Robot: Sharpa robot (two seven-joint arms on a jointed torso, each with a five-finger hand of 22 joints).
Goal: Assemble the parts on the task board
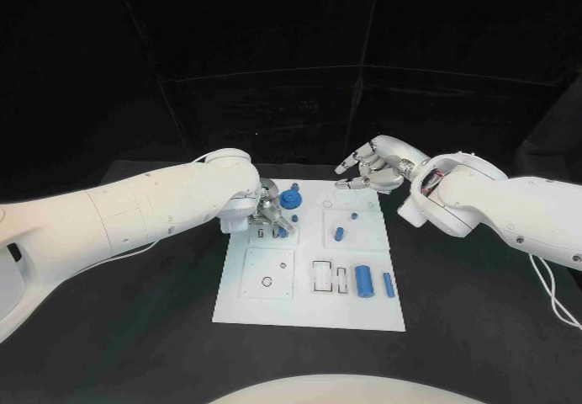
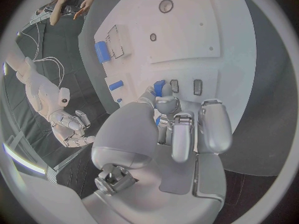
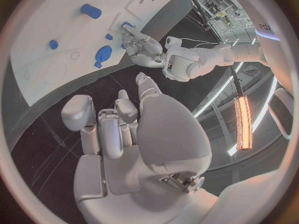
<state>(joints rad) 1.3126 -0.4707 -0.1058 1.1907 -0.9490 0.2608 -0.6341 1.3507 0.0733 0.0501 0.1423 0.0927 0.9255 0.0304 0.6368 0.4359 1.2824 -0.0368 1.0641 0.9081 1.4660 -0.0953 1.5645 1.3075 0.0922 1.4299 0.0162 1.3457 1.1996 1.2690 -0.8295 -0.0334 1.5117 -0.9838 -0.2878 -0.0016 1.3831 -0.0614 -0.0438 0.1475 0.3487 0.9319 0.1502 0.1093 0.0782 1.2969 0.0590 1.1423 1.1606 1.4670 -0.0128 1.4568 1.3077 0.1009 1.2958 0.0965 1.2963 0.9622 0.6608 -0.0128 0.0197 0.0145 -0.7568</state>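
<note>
Nearest the head camera, at 6 o'clock on the black worktop [image 1: 109, 353], sits the white rectangular task board [image 1: 309, 311], its near edge bare. Two blue cylinder parts lie side by side at the board's 4 o'clock area: a thicker blue cylinder [image 1: 362, 279] and, just beside it toward 3 o'clock, a thinner blue cylinder [image 1: 389, 285]. Black-outlined rectangular slots [image 1: 324, 276] lie just beside them toward 9 o'clock. A raised square plate with a small ring mark [image 1: 269, 273] takes up the board's 8 o'clock area.

Mid-board, toward 1 o'clock: a short blue peg [image 1: 341, 232], and a smaller blue piece [image 1: 354, 216] just beyond it.

Left hand [image 1: 269, 217], silver, many-fingered, is above the board's 11 o'clock corner, fingers closing over a small blue part [image 2: 159, 88]; the left wrist view shows that blue piece near the fingertips [image 2: 166, 104], beside two small dark slots [image 2: 186, 86]. A round blue knob-shaped part [image 1: 291, 199] stands on the board just beyond the left hand, toward 12 o'clock.

Right hand [image 1: 371, 167] hovers above the board's far edge at 1 o'clock, well apart from the left hand. Its fingers are loosely bent and spread, nothing between them; the right wrist view shows the fingers [image 3: 102, 129] over dark worktop, off the board's edge, holding nothing
</note>
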